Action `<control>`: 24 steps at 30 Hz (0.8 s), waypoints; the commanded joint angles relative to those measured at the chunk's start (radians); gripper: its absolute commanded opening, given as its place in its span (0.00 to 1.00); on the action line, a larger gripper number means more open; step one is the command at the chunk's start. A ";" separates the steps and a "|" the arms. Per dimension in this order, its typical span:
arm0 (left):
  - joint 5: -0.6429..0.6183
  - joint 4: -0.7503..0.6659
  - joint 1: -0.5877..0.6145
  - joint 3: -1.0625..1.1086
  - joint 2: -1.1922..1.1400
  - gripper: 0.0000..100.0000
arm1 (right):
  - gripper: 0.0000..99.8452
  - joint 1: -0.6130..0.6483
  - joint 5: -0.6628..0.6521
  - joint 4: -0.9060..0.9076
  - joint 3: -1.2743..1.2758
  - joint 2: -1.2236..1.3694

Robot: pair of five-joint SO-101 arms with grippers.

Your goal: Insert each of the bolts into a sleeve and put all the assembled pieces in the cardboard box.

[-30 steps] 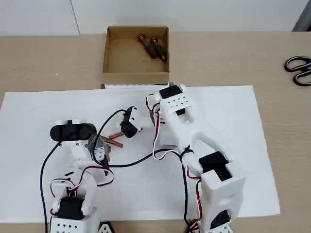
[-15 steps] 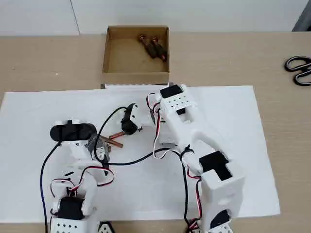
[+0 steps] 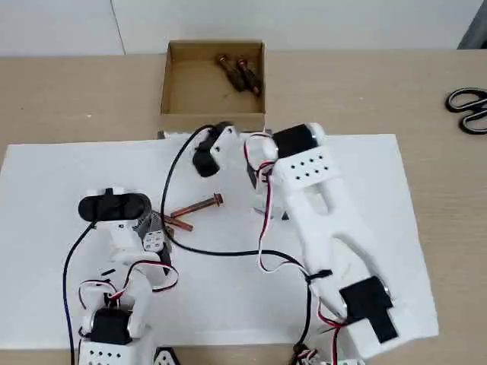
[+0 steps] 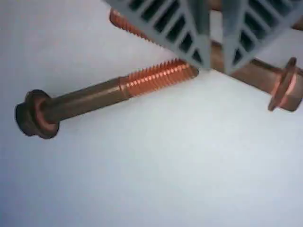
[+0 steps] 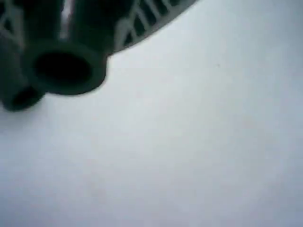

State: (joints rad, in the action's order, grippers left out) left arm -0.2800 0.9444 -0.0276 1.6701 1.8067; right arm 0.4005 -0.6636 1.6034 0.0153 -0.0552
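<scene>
Near the middle of the surface, the left fingers (image 4: 165, 23) are nearly shut above a copper piece (image 4: 258, 75). A bolt (image 3: 196, 207) lies loose on the paper (image 3: 61, 175) just past them. It lies sideways: its screw end almost touches the fingers, and its head points to the right edge. The left arm (image 3: 122, 228) is the nearer one. The right arm (image 3: 319, 190) ends farther back, by the box (image 3: 213, 122). It grips a dark sleeve. Two done pieces (image 3: 237, 72) lie in the box's far right corner.
</scene>
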 commanded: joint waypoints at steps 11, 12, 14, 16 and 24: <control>0.184 0.031 0.005 -0.177 0.005 0.01 | 0.00 -0.271 0.235 0.077 0.015 -0.351; 0.210 0.041 0.005 -0.194 0.005 0.01 | 0.00 -0.280 0.235 0.077 0.034 -0.364; 0.249 0.060 0.005 -0.228 0.003 0.01 | 0.00 -0.297 0.236 0.077 0.078 -0.386; 0.288 0.086 0.000 -0.249 0.002 0.00 | 0.00 -0.315 0.235 0.076 0.120 -0.414; 0.339 0.092 -0.002 -0.519 -0.336 0.00 | 0.00 -0.334 0.236 0.074 0.209 -0.469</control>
State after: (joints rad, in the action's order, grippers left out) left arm 0.0545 1.0349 -0.0276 1.3157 1.6303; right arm 0.0767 -0.4365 1.6740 0.2209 -0.4833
